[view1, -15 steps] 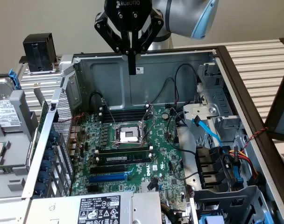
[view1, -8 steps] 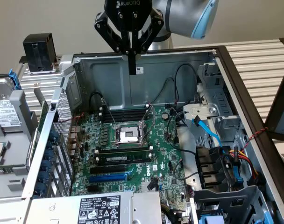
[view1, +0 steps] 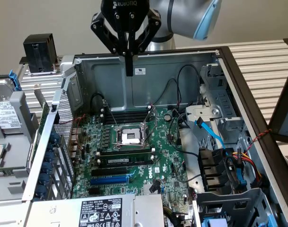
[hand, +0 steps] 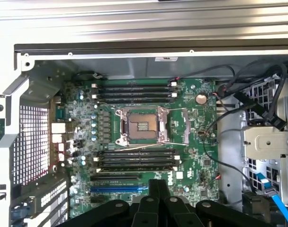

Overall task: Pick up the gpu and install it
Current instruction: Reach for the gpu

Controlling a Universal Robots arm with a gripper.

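- Gripper [view1: 129, 71]: black Robotiq unit on the arm, hanging above the open computer case [view1: 182, 71] near its far wall. Its fingers are pressed together and point straight down, with nothing between them. In the wrist view the same joined fingertips [hand: 159, 185] sit over the lower part of the board.
- Motherboard [view1: 134, 156]: it lies flat on the case floor beneath the gripper, well apart from it. The bare CPU socket [view1: 130, 137] is at the middle, with rows of memory slots [hand: 134, 161] on two sides of it.
- Expansion slots: the blue slot [hand: 119, 188] and the black slots beside it have no card in them, so I judge the gpu is not yet installed.
- The gpu itself: I cannot place it with certainty. A thin green board edge [view1: 41, 124] stands just outside the case's perforated wall on the exterior view's left. It may be the card, but its fan block and bracket cannot be made out.
- Further out: a black block [view1: 39, 52] sits on the slatted table beyond that wall. A labelled power supply [view1: 101, 213] fills the near corner. A drive cage with a blue cable [view1: 212, 135] takes the exterior view's right.
- Progress: as I read it, both the pickup and the seating in a slot remain to be done.
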